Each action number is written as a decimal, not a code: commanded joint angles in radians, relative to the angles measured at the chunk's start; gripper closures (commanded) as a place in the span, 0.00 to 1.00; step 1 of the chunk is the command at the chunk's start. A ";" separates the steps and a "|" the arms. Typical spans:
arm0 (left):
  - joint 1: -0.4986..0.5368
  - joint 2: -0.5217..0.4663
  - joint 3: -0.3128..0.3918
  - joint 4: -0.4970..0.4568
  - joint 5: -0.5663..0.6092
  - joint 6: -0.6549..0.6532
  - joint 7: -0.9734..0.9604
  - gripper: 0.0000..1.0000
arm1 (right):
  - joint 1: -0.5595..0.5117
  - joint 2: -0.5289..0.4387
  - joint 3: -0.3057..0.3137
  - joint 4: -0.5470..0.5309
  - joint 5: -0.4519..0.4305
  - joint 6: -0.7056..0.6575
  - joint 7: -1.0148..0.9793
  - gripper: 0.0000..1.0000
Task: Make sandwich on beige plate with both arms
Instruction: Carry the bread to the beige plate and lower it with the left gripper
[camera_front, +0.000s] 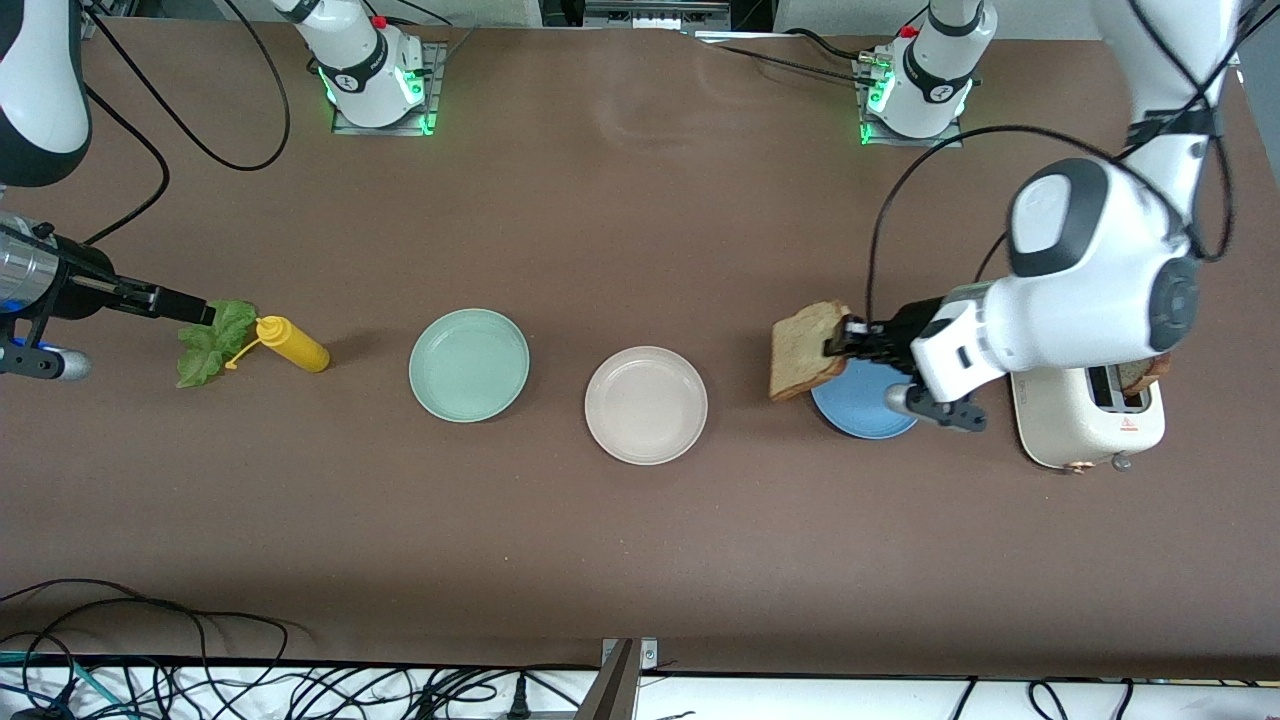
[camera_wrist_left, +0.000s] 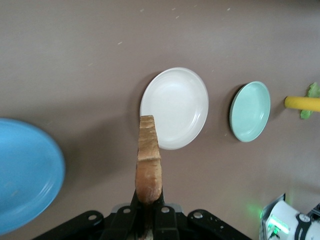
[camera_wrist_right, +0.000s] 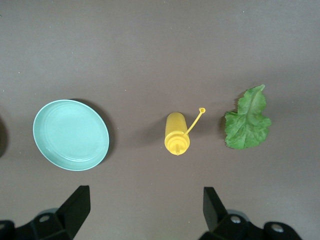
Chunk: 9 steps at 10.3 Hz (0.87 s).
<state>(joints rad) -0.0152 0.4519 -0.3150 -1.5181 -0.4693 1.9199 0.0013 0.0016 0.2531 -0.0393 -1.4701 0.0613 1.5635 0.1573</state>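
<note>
Already we had bread slice (camera_front: 808, 350) clamped edgewise in left gripper (camera_front: 838, 345), over blue plate (camera_front: 862, 410), at 3 o'clock of beige plate (camera_front: 646, 404). Light, stiff, crumbly; edge grip suited. Right gripper (camera_front: 205, 312) spread over lettuce (camera_front: 212, 343): limp, pinch stem.

bread: square tan-brown slice with dark crust (camera_front: 808, 350), on edge, airborne over the blue plate's rim
lettuce: ruffled green leaf (camera_front: 212, 342), flat on worktop
plate: round pale beige plate (camera_front: 646, 405), bare

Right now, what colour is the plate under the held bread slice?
Blue: the blue plate lies under the bread slice. The front view shows it best.
</note>
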 joint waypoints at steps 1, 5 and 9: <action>-0.075 0.089 0.007 0.041 -0.078 0.104 0.006 1.00 | -0.005 0.005 0.002 0.019 0.011 -0.017 -0.010 0.00; -0.187 0.186 0.007 0.041 -0.143 0.286 0.016 1.00 | -0.005 0.006 0.002 0.016 0.015 -0.019 -0.012 0.00; -0.249 0.281 0.005 0.045 -0.283 0.381 0.175 1.00 | -0.018 0.044 -0.028 -0.021 -0.002 -0.013 -0.109 0.00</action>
<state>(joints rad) -0.2512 0.6944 -0.3165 -1.5110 -0.6613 2.2898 0.0852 -0.0003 0.2732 -0.0527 -1.4864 0.0606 1.5554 0.1106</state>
